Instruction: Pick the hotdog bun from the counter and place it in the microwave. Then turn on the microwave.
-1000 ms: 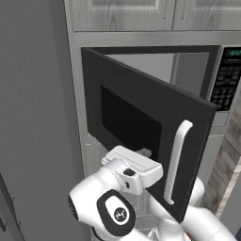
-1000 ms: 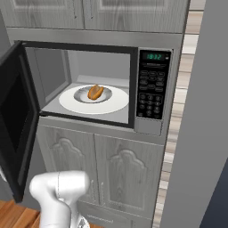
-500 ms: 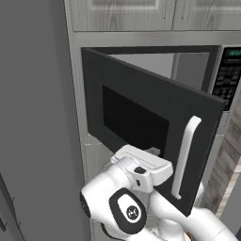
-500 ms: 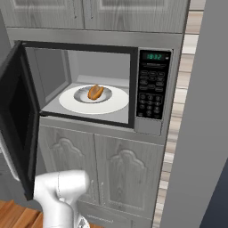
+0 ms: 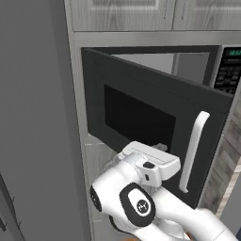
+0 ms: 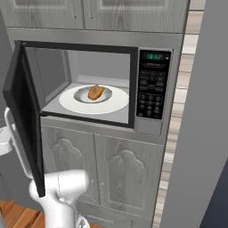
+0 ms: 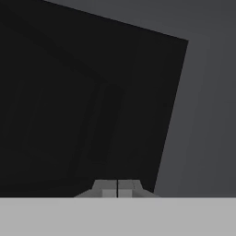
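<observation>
Right base view showed the hotdog bun (image 6: 95, 92) — light, soft, best gripped across its middle — resting mid-turntable (image 6: 113, 103) inside the microwave (image 6: 153, 87); gripper (image 7: 117, 188) clenched empty against the door (image 5: 141, 117).

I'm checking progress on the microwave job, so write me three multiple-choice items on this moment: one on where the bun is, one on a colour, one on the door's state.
1. Where is the hotdog bun?
A. On the floor
B. Inside the microwave, in a dish on the white turntable
C. Held in the gripper

2. What colour is the door handle?
A. White
B. Red
C. Black

3. What is the state of the microwave door?
A. Fully shut
B. Removed
C. Partly open

Answers:
1 B: the right base view shows the bun inside on the turntable.
2 A: the left base view shows a white handle on the dark door.
3 C: both base views show the door swung out from the cavity.
</observation>
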Robot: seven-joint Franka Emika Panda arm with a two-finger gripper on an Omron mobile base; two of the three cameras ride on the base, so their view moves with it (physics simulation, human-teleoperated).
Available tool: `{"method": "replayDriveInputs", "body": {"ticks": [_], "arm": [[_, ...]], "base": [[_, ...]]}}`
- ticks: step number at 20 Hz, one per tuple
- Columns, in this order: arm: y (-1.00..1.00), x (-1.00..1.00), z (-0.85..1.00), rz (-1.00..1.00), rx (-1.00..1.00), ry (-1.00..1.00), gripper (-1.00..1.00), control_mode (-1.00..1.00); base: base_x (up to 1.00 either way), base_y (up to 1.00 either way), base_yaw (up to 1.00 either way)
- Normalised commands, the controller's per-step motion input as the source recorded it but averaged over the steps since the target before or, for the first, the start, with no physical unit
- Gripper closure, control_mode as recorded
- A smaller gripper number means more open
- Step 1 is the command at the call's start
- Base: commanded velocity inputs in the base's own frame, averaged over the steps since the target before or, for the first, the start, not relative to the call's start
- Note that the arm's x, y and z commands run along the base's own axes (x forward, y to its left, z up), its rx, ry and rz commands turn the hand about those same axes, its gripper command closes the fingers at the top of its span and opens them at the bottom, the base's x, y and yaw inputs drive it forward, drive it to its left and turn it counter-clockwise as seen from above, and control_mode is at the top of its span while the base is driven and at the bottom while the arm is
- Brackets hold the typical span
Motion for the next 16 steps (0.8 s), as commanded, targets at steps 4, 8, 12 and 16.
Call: {"method": "replayDriveInputs", "body": {"ticks": [4, 8, 12, 16], "arm": [[-0.21, 0.22, 0.06, 0.0, 0.0, 0.0, 1.0, -1.0], [-0.19, 0.21, 0.05, 0.0, 0.0, 0.0, 1.0, -1.0], [-0.18, 0.13, 0.01, 0.01, 0.0, 0.0, 1.0, -1.0], [-0.15, 0.14, 0.07, 0.02, 0.0, 0.0, 1.0, -1.0]], "base": [[0.0, 0.0, 0.0], [0.0, 0.0, 0.0], [0.0, 0.0, 0.0], [0.0, 0.0, 0.0]]}}
